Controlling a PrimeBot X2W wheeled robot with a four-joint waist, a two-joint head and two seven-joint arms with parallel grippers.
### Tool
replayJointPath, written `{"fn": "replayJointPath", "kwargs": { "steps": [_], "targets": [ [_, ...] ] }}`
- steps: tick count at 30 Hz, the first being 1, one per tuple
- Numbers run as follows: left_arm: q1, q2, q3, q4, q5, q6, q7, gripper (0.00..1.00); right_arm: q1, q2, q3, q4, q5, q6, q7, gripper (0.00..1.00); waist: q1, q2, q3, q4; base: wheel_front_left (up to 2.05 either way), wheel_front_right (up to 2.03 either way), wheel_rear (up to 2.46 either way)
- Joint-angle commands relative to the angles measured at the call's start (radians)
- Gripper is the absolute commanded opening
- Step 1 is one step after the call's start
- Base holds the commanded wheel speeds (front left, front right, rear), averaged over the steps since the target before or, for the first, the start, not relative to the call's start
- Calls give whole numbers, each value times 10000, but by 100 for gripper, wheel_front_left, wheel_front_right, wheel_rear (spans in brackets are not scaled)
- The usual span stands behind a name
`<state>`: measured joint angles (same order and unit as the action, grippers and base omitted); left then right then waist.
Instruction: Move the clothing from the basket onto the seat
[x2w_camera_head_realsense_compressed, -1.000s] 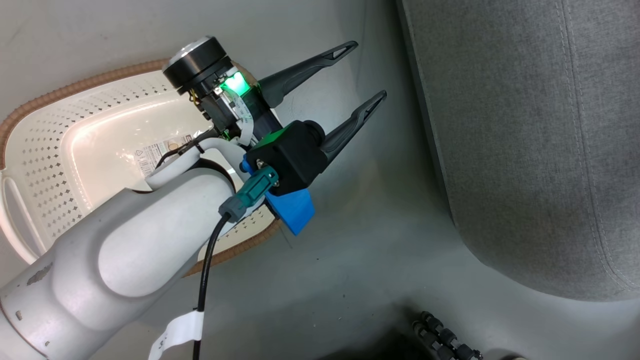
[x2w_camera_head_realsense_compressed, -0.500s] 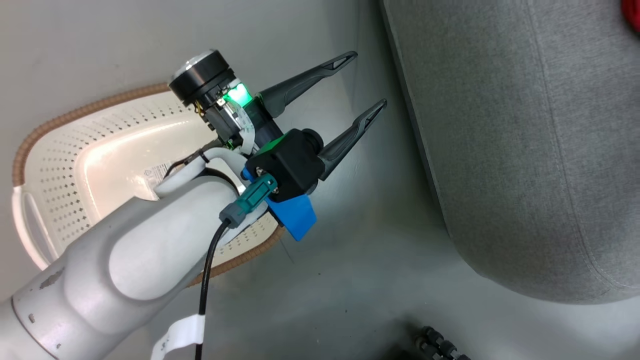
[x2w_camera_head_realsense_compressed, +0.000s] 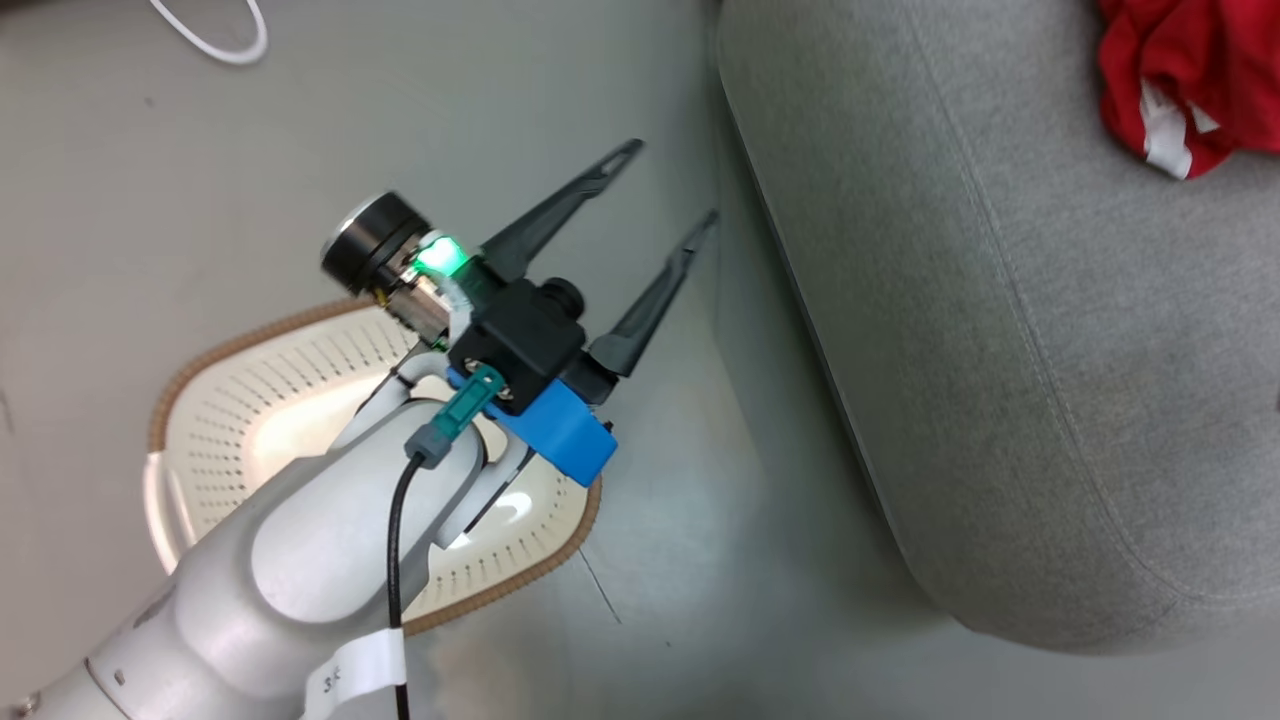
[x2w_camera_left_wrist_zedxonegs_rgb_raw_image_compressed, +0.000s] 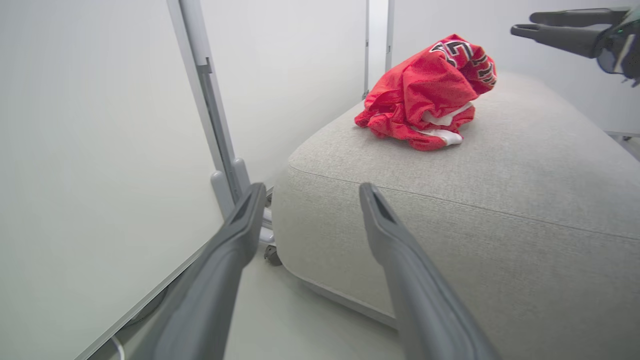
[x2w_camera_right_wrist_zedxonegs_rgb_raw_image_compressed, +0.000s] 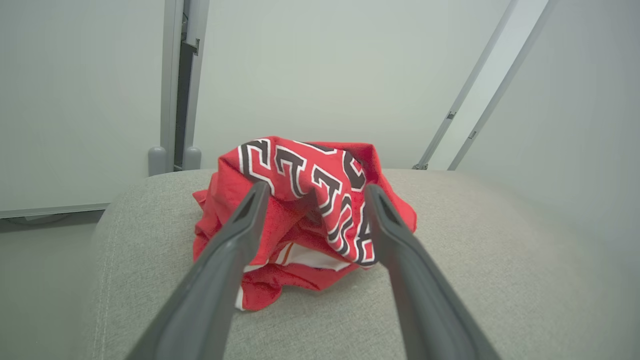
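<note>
The red clothing (x2w_camera_head_realsense_compressed: 1190, 80) lies in a crumpled heap on the grey seat (x2w_camera_head_realsense_compressed: 1000, 350), at the head view's top right. In the right wrist view the lettered jersey (x2w_camera_right_wrist_zedxonegs_rgb_raw_image_compressed: 310, 175) tops the heap on the seat (x2w_camera_right_wrist_zedxonegs_rgb_raw_image_compressed: 500, 260), and my right gripper (x2w_camera_right_wrist_zedxonegs_rgb_raw_image_compressed: 316, 192) stands open just short of it, holding nothing. The left wrist view shows that right gripper (x2w_camera_left_wrist_zedxonegs_rgb_raw_image_compressed: 522, 25) hovering above and beside the clothing (x2w_camera_left_wrist_zedxonegs_rgb_raw_image_compressed: 425, 100), apart from it. My left gripper (x2w_camera_head_realsense_compressed: 665, 185) is open and empty over the floor between the seat and the basket (x2w_camera_head_realsense_compressed: 200, 420). My left forearm hides much of the basket.
A white cable loop (x2w_camera_head_realsense_compressed: 210, 40) lies on the grey floor at the far left. Behind the seat stand white panels with metal posts (x2w_camera_left_wrist_zedxonegs_rgb_raw_image_compressed: 200, 100) and a small caster (x2w_camera_left_wrist_zedxonegs_rgb_raw_image_compressed: 270, 255). A strip of floor separates basket and seat.
The head camera has swung, bringing the red clothing on the seat into sight and shifting the basket down the picture. My left gripper stays open, now turned a little more upward.
</note>
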<state>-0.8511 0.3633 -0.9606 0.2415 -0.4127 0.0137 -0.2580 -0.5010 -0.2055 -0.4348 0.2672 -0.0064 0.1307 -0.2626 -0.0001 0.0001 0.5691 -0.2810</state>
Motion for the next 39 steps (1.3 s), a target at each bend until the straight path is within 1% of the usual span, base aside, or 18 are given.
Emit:
{"fn": "replayJointPath", "kwargs": {
  "steps": [1, 5, 8, 12, 18, 26, 27, 33, 39],
  "targets": [
    [340, -110, 340, 78, -86, 206, -74, 100, 435, 198, 236, -383, -16, 1, -34, 100, 1, -1, -806, 334, 0, 0, 0],
    [1010, -329, 1304, -269, 40, 487, -77, 100, 910, 444, 960, -1027, -45, 1, -34, 100, 1, -1, -1402, 679, 0, 0, 0],
    [1533, -448, 2073, -468, 249, 547, -80, 100, 1148, 526, 1574, -1355, -49, 1, -32, 100, 1, -1, -1772, 971, 0, 0, 0],
    [2315, -726, 3103, -634, 542, 515, -82, 100, 1388, 581, 2309, -1557, 13, 1, -34, 100, 1, -1, -2261, 1393, 0, 0, 0],
    [3475, -1134, 4607, -672, 957, 317, -82, 100, 1749, 690, 3148, -1701, 108, 1, -34, 100, 1, -1, -2967, 2008, 0, 0, 0],
    [4890, -1785, 6354, -605, 1530, -19, -82, 100, 2453, 987, 3637, -1960, 139, 1, -32, 100, 1, -1, -3879, 2793, 0, 0, 0],
    [4890, -1785, 6354, -605, 1530, -19, -82, 100, 2453, 987, 3637, -1960, 139, 1, -32, 100, 1, -1, -3879, 2793, 0, 0, 0],
    [5825, -2198, 7268, -596, 2015, -330, -75, 100, 3153, 1224, 3701, -2049, 346, 1, -33, 100, 1, -1, -4415, 3220, 0, 0, 0],
    [6665, -2502, 7951, -534, 2387, -685, -75, 100, 3899, 1409, 3740, -1901, 539, 1, -33, 100, 1, -1, -4923, 3435, 0, 0, 0]
  ]
}}
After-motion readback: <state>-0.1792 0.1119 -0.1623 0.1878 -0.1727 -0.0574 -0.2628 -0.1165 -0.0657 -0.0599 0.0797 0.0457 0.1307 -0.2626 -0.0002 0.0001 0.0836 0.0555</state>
